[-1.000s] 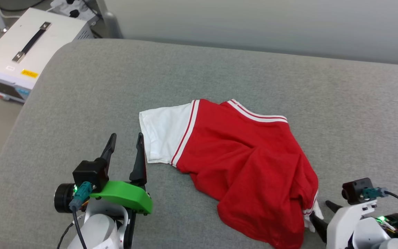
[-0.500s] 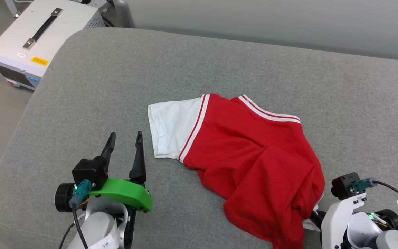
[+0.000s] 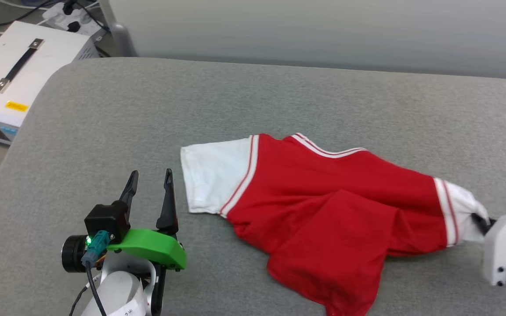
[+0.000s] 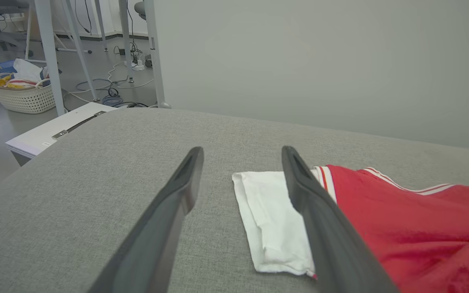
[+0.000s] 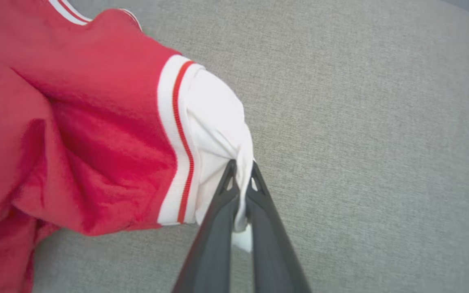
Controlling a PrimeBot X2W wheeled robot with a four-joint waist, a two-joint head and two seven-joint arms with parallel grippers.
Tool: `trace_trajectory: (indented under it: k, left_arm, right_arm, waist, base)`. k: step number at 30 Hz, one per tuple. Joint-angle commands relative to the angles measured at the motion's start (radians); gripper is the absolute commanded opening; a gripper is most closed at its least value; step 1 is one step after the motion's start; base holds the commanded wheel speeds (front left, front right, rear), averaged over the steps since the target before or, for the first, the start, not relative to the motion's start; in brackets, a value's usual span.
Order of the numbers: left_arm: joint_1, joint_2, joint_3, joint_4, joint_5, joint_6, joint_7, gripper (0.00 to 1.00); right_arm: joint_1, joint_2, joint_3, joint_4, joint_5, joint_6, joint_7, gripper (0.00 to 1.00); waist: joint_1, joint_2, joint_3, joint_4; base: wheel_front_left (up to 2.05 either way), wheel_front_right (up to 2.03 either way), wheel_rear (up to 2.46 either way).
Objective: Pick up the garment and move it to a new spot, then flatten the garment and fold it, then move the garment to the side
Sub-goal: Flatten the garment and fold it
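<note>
The garment (image 3: 323,206), a red soft-fabric short-sleeved shirt with white sleeves and red-and-white striped trim, lies near the middle of the grey padded fabric worktop (image 3: 103,131). Its shape has just changed: a second ago its right side was heaped up at 5 o'clock with the sleeve tucked under, whereas now the white right sleeve (image 3: 457,210) is drawn out to 3 o'clock. The red body is spread wider, though a loose fold droops toward 6 o'clock. The right gripper (image 5: 240,173) has done this; its jaws are pinched narrow on the sleeve's cuff, with white cloth bunched between them. The left gripper (image 3: 151,172) waits at 8 o'clock, jaws wide and holding nothing, just beside the flat white left sleeve (image 3: 211,175) at 9 o'clock. I judge the flattening under way but unfinished: the left sleeve probably needs a matching hold so the cloth can be stretched. A white box with a black strap handle (image 3: 16,74) stands off the worktop at 10 o'clock.
</note>
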Motion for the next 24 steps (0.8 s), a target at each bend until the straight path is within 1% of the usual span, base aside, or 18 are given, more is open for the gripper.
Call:
trace_trajectory:
  k: [1,5,10,11,12,18,20,24]
  left_arm:
    - [0.004,0.002,0.002,-0.002,0.008,-0.004,-0.006,1.00]
    - [-0.006,0.005,0.000,-0.001,0.011,-0.005,-0.006,1.00]
    - [-0.021,0.008,-0.004,0.009,0.010,-0.008,-0.004,1.00]
    - [-0.024,0.008,-0.004,0.012,0.009,-0.009,-0.004,1.00]
    - [-0.025,0.009,-0.004,0.015,0.008,-0.009,-0.004,1.00]
    - [-0.020,0.018,-0.004,0.031,0.002,-0.011,-0.003,1.00]
    - [-0.012,0.022,-0.002,0.035,-0.001,-0.010,-0.001,1.00]
    - [0.003,0.032,0.001,0.036,-0.008,-0.007,0.008,1.00]
  right_arm:
    - [-0.013,-0.013,-0.022,0.009,-0.009,-0.001,0.002,0.00]
    - [-0.009,-0.019,-0.076,0.074,-0.006,-0.001,-0.020,0.00]
    - [-0.006,0.009,-0.088,0.177,0.013,-0.001,-0.092,0.00]
    - [-0.010,0.015,-0.087,0.195,0.015,-0.001,-0.121,0.20]
    - [-0.014,0.020,-0.088,0.210,0.018,-0.001,-0.144,1.00]
    - [-0.020,0.048,-0.091,0.249,-0.020,-0.001,-0.296,1.00]
    - [-0.015,0.070,-0.105,0.238,-0.035,-0.001,-0.362,1.00]
    - [0.004,0.111,-0.138,0.202,-0.067,-0.001,-0.528,1.00]
  waist:
    - [0.0000,0.0000,0.006,-0.023]
    - [0.0000,0.0000,0.032,-0.037]
    - [0.0000,0.0000,0.056,-0.042]
    - [0.0000,0.0000,0.059,-0.042]
    - [0.0000,0.0000,0.059,-0.043]
    - [0.0000,0.0000,0.037,-0.047]
    - [0.0000,0.0000,0.021,-0.051]
    - [0.0000,0.0000,-0.009,-0.054]
  base:
    - [0.00,0.00,0.00]
    - [0.00,0.00,0.00]
    - [0.00,0.00,0.00]
    - [0.00,0.00,0.00]
    - [0.00,0.00,0.00]
    - [0.00,0.00,0.00]
    - [0.00,0.00,0.00]
    - [0.00,0.00,0.00]
